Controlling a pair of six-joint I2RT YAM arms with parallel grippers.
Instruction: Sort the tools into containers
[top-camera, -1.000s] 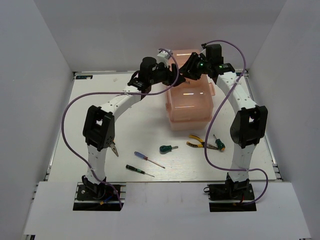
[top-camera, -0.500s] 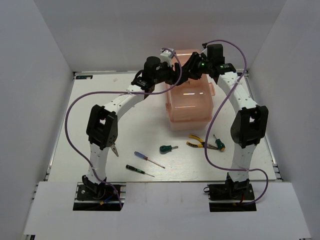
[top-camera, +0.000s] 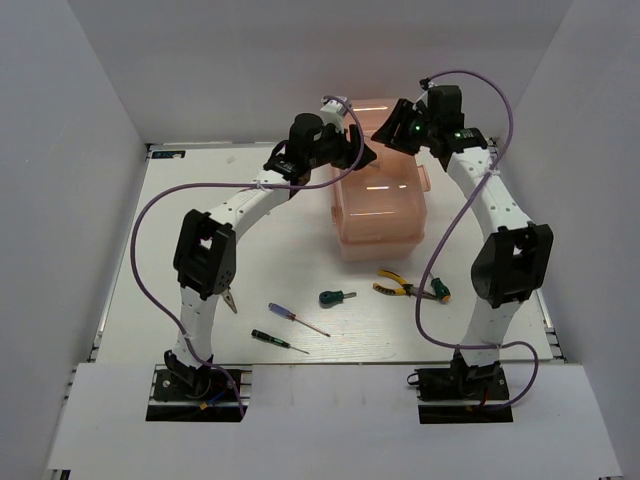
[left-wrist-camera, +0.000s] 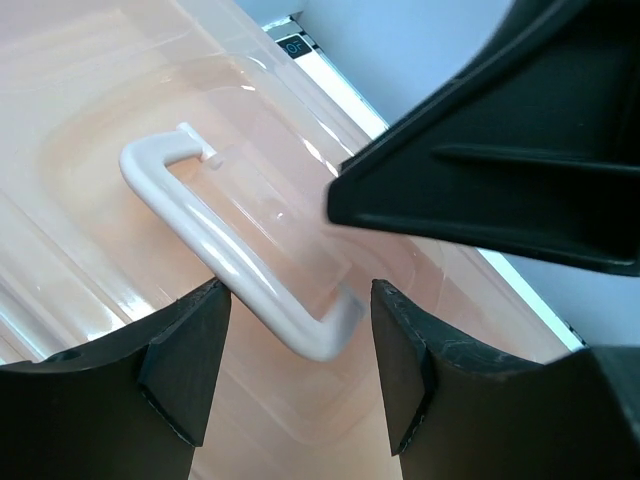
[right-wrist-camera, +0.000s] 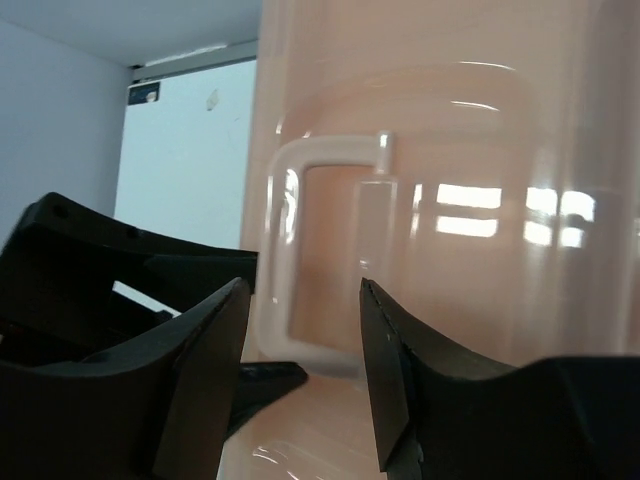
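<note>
Right, my left gripper (left-wrist-camera: 298, 300) hangs with jaws spread over the white lid handle (left-wrist-camera: 240, 275). The toolbox (top-camera: 380, 210) sits far-centre on the tabletop (top-camera: 270, 250). It's thin glossy plastic, light and slippery I reckon, so that handle's the hold. Right gripper (right-wrist-camera: 303, 300) is spread too, facing it.

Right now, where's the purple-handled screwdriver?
In the top view, the purple-handled screwdriver lies on the table left of centre, between the stubby green driver and the dark green screwdriver.

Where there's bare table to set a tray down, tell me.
Bare: between the left arm and toolbox, and left of that arm to the table edge. Crowded: in front of the toolbox, with pliers, stubby driver, screwdrivers.
</note>
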